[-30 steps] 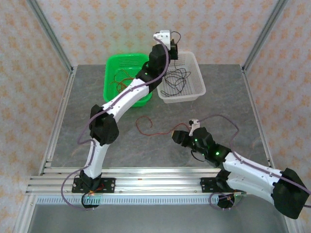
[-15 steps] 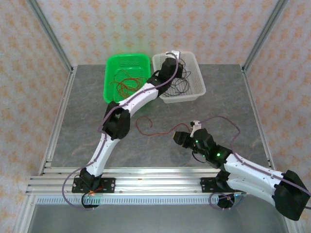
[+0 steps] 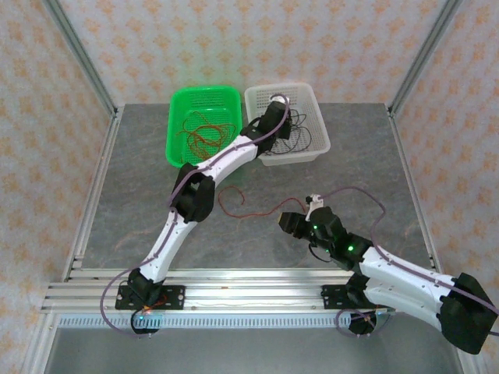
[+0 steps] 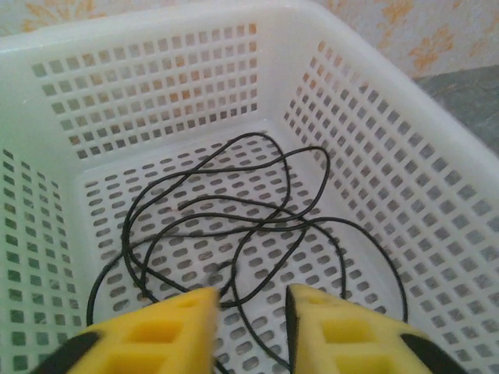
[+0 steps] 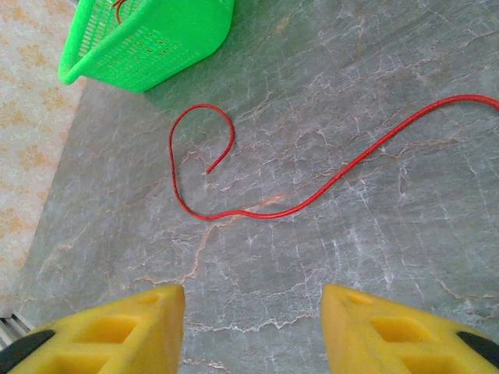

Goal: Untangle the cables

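Green basket (image 3: 204, 89) just beside white basket (image 3: 300, 157), far end grey table (image 3: 132, 202).

The surface (image 5: 374, 257) is grey stone-look with pale veins, and the walls (image 3: 156, 47) behind it are cream-pink with a repeating orange floral motif. One basket (image 5: 156, 47) is bright green and holds red cables (image 3: 204, 134), the other basket (image 4: 156, 86) is white lattice and holds black cables (image 4: 234, 234), and a single red cable (image 5: 257, 213) lies on the grey. The left arm (image 3: 210, 167) and right arm (image 3: 398, 276) are white with black joints and purple-grey leads, and the left gripper (image 4: 251, 300) and right gripper (image 5: 253, 300) are yellow.
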### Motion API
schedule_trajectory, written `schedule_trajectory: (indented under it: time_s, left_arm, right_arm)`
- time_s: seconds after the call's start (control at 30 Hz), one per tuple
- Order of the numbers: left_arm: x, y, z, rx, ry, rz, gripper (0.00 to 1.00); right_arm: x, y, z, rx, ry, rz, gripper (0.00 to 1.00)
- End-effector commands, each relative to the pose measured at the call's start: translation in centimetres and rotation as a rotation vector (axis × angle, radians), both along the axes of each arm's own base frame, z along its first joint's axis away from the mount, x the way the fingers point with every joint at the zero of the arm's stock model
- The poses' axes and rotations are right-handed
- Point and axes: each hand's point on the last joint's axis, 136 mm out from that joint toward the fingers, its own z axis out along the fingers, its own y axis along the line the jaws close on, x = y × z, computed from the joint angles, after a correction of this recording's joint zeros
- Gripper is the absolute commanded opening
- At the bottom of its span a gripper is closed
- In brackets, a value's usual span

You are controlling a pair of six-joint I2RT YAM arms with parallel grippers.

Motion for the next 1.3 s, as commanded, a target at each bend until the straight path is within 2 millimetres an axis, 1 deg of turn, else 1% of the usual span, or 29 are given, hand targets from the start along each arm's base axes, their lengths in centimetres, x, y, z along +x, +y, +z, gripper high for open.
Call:
schedule_trajectory:
  time_s: [0.0, 0.1, 0.2, 0.33, 0.43, 0.57, 0.63, 0.73, 0.83, 0.87, 1.03, 1.17, 1.27]
  left_arm:
    - [-0.2, -0.7, 1.3, -0.011, -0.009, -0.013, 0.49]
    - [-0.4, -1.1, 2.7, -0.019, -0.031, -0.021, 0.55]
    - [-0.8, -1.3, 4.7, -0.034, -0.056, -0.025, 0.56]
    - [-2.0, -1.6, 8.2, -0.055, -0.092, -0.037, 0.57]
    - [-3.4, -1.7, 11.0, -0.061, -0.118, -0.046, 0.58]
    - [-5.9, -1.3, 14.5, -0.071, -0.152, -0.05, 0.58]
    - [-7.2, -0.7, 15.8, -0.076, -0.164, -0.046, 0.59]
    - [-9.5, 0.5, 17.2, -0.09, -0.173, -0.03, 0.59]
    - [-12.0, 2.0, 17.7, -0.11, -0.165, -0.019, 0.61]
    - [-13.1, 2.7, 18.3, -0.124, -0.169, -0.017, 0.62]
    - [-17.7, 6.1, 18.0, -0.175, -0.155, -0.002, 0.63]
    - [-21.2, 9.3, 17.7, -0.219, -0.151, 0.023, 0.64]
    - [-23.1, 11.4, 17.2, -0.229, -0.145, 0.052, 0.65]
  right_arm:
    - [0.2, -0.4, 0.3, -0.004, -0.008, -0.026, 0.49]
    - [0.2, -0.4, 0.2, -0.006, 0.001, -0.032, 0.49]
    - [0.2, -0.7, 0.0, -0.017, 0.018, -0.048, 0.49]
    - [0.3, -1.7, -0.4, -0.066, 0.054, -0.095, 0.49]
    - [0.3, -3.1, -0.7, -0.133, 0.087, -0.151, 0.49]
    - [0.1, -5.1, -1.1, -0.25, 0.132, -0.215, 0.49]
    - [0.1, -5.8, -1.5, -0.308, 0.158, -0.226, 0.49]
    - [0.5, -6.3, -2.5, -0.379, 0.196, -0.221, 0.49]
    - [1.4, -6.7, -3.3, -0.436, 0.224, -0.231, 0.49]
    - [1.8, -6.9, -3.5, -0.45, 0.225, -0.239, 0.49]
    - [4.0, -7.5, -4.4, -0.521, 0.241, -0.239, 0.48]
    - [5.5, -7.0, -5.6, -0.568, 0.269, -0.207, 0.47]
    - [6.4, -6.4, -6.4, -0.591, 0.284, -0.188, 0.46]
